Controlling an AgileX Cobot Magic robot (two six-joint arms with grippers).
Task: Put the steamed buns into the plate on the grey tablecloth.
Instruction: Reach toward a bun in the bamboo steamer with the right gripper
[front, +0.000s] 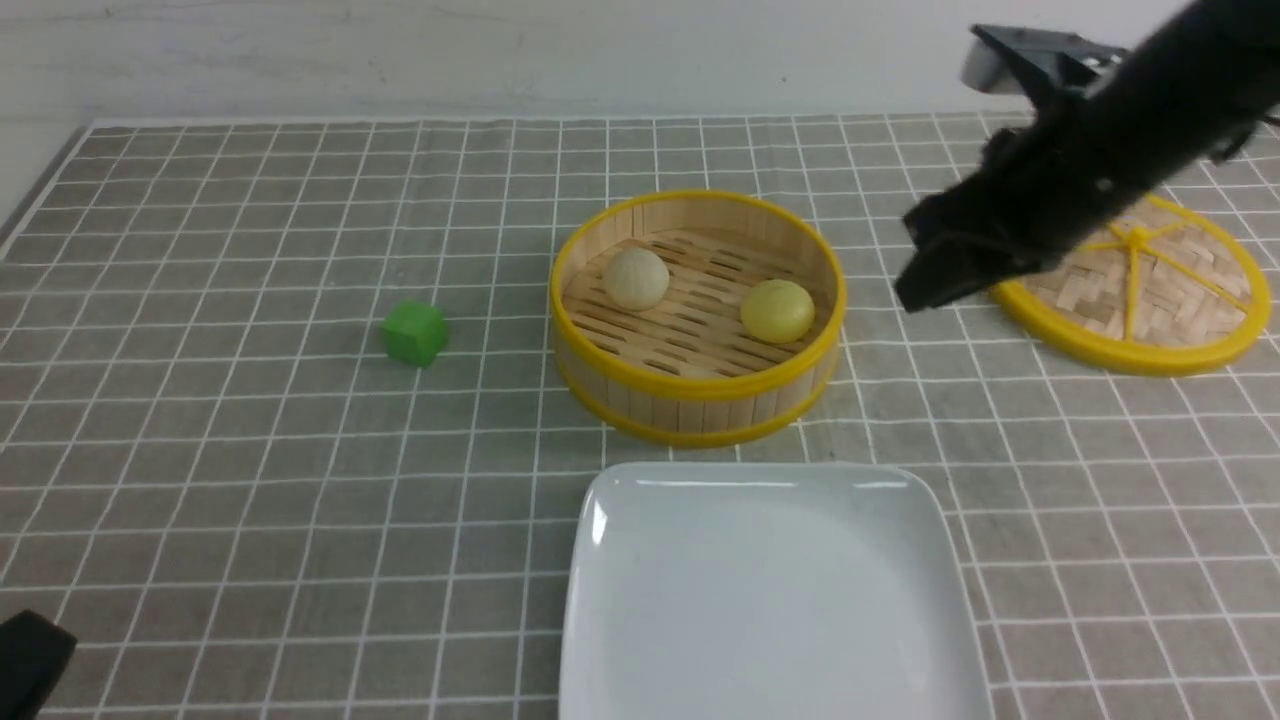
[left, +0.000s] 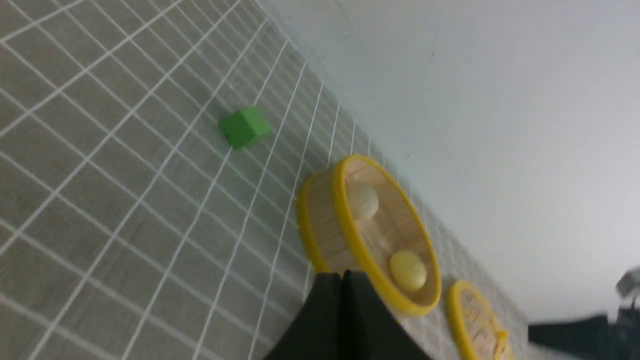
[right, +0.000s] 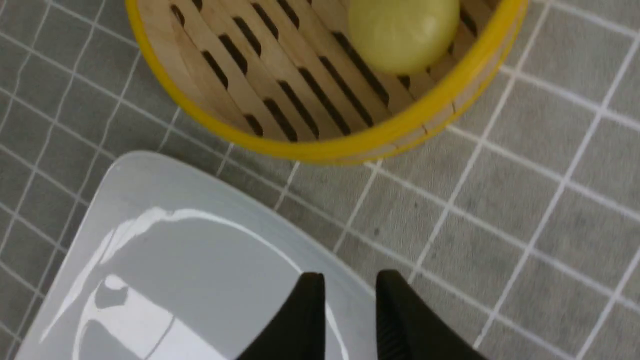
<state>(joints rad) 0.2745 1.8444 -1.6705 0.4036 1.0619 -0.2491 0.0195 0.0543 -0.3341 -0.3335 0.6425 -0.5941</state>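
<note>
Two steamed buns sit on the slatted floor of a round, yellow-rimmed bamboo basket (front: 697, 395) at the middle of the grey tablecloth with thin white grid lines (front: 250, 450) that covers the tabletop. The pale cream-beige round bun (front: 636, 278) lies in the basket's far left part. The yellow round bun (front: 777, 310) lies in its right part, close to the wall. The two are apart. Both are balls, so neither has a long axis or a facing.

The large glossy white square plate with rounded corners (front: 600, 520) lies flat and rim up on the cloth, just on the robot's side of the basket. Its edges run roughly along the grid lines, and it holds nothing.

The black right end effector (front: 915, 285) hangs above the cloth between the basket and the woven, yellow-rimmed lid (front: 1150, 300), slanting down and to the left. The yellow bun is the nearer one, just to its left past the basket wall. The cream bun is farther left, and the plate is leftward and nearer the robot. In the right wrist view its fingers (right: 312, 305) stand a narrow gap apart with nothing between them.

The black left end effector (left: 342, 285) has its fingers pressed together and empty. In the front view it is low at the near left corner, well apart from the basket, the plate and a small green cube (front: 414, 333) left of the basket.
</note>
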